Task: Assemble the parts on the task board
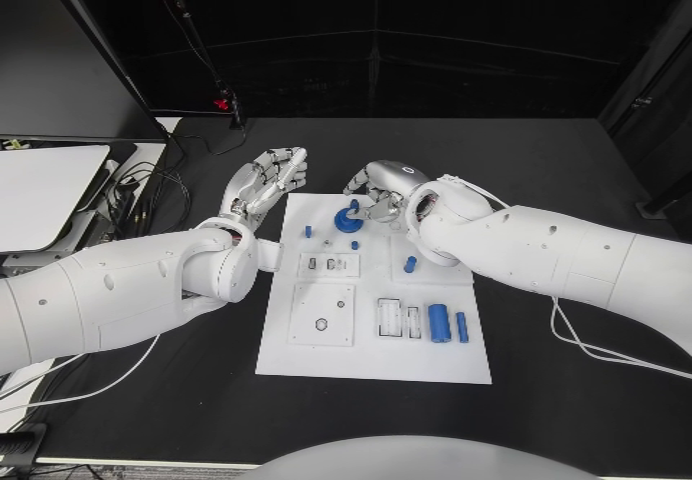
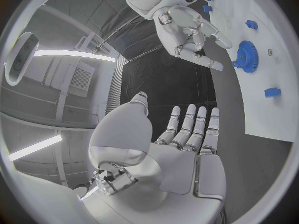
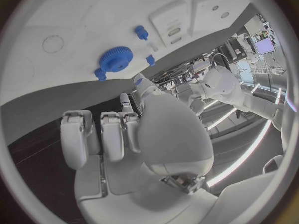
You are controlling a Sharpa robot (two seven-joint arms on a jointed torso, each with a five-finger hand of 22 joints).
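Note:
The white task board [image 1: 372, 350] lies in the middle of the black table. A blue gear [image 1: 348, 220] [image 2: 247, 56] [image 3: 115, 59] sits near its far edge. Small blue pegs [image 1: 306, 231] [image 1: 355, 244] [image 1: 410, 264] stand around it, and two blue cylinders [image 1: 437, 323] lie near the board's right side. My right hand [image 1: 378, 190] [image 2: 187, 32] hovers just beyond the gear with its fingers loosely bent and apart, holding nothing. My left hand [image 1: 267, 183] [image 2: 187, 149] is held flat with its fingers stretched out, beside the board's far left corner, empty.
The board carries raised white blocks with recesses [image 1: 329, 265] [image 1: 323, 315] [image 1: 398, 318]. A white table [image 1: 43, 190] and cables [image 1: 144, 190] stand at the left, off the black table.

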